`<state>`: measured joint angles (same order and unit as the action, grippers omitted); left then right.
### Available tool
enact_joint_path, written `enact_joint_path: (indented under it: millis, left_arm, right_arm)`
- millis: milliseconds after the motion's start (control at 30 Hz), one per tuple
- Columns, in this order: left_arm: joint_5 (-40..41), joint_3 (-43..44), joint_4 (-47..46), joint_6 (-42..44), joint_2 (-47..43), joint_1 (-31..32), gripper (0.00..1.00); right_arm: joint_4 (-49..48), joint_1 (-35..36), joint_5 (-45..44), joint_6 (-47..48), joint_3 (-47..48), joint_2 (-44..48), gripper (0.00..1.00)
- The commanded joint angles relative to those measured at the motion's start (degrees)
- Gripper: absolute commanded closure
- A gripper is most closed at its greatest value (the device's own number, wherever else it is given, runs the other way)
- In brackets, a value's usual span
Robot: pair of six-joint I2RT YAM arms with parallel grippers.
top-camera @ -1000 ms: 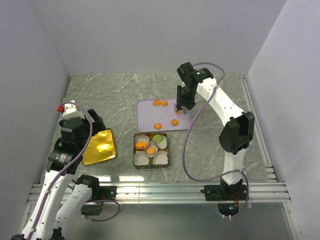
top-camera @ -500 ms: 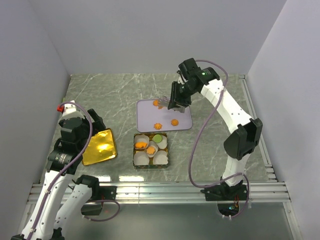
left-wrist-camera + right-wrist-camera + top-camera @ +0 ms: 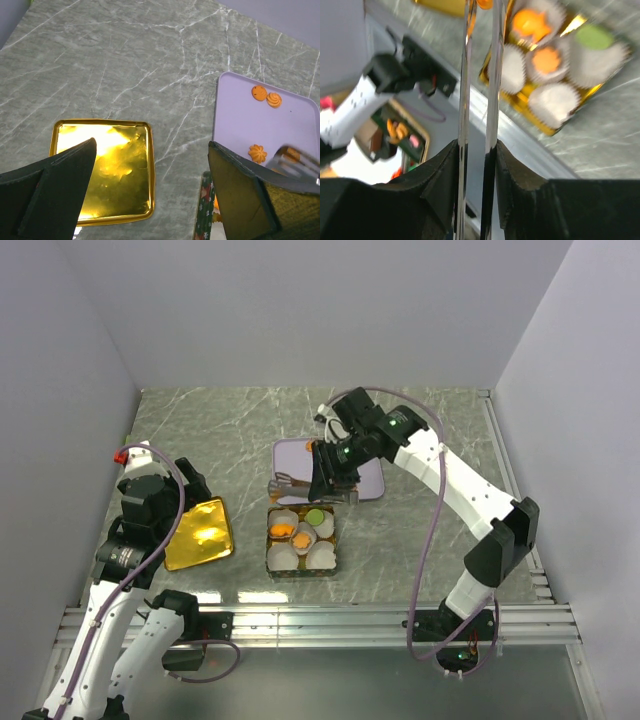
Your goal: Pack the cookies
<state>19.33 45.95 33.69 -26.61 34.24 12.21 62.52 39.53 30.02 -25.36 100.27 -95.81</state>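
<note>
My right gripper (image 3: 330, 476) is shut on metal tongs (image 3: 492, 75), whose tips (image 3: 286, 483) reach left over the far edge of the gold box (image 3: 272, 562). An orange cookie (image 3: 483, 4) sits pinched at the tong tips. The box holds white paper cups, with orange cookies (image 3: 530, 22) (image 3: 546, 59) and a green one (image 3: 594, 36) in some of them. More orange cookies (image 3: 259, 93) (image 3: 257, 153) lie on the lilac tray (image 3: 240, 115). My left gripper (image 3: 151, 145) hangs open and empty above the gold lid (image 3: 100, 170).
The gold lid (image 3: 198, 533) lies flat to the left of the box on the marble table (image 3: 220, 430). Grey walls close in the left, right and back. An aluminium rail (image 3: 320, 620) runs along the near edge.
The right arm has swung from over the tray to the left and nearer, bringing the tongs to the box's far edge. The left arm has not moved.
</note>
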Motion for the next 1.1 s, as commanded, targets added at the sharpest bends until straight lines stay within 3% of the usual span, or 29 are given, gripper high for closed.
enact_joint_path:
  millis: [0, 167, 500, 1067]
  left_arm:
    - [-0.5, 0.2, -1.5, 0.5, -0.1, 0.2, 0.01]
    - [-0.7, 0.2, -1.5, 0.5, 0.0, 0.3, 0.01]
    - [-0.5, 0.3, -1.4, 0.5, -0.1, 0.4, 0.01]
    - [-0.6, 0.3, -1.4, 0.4, 0.3, 0.6, 0.01]
  right_arm:
    - [-5.6, 0.5, 8.9, 0.4, -6.2, 5.5, 0.60]
    - [-9.2, 1.6, 14.6, 0.3, -11.8, 8.0, 0.59]
    - [-7.5, 2.3, 14.0, 2.6, -16.3, 8.4, 0.59]
    - [-12.7, 2.7, 15.4, 2.0, -24.5, 9.4, 0.59]
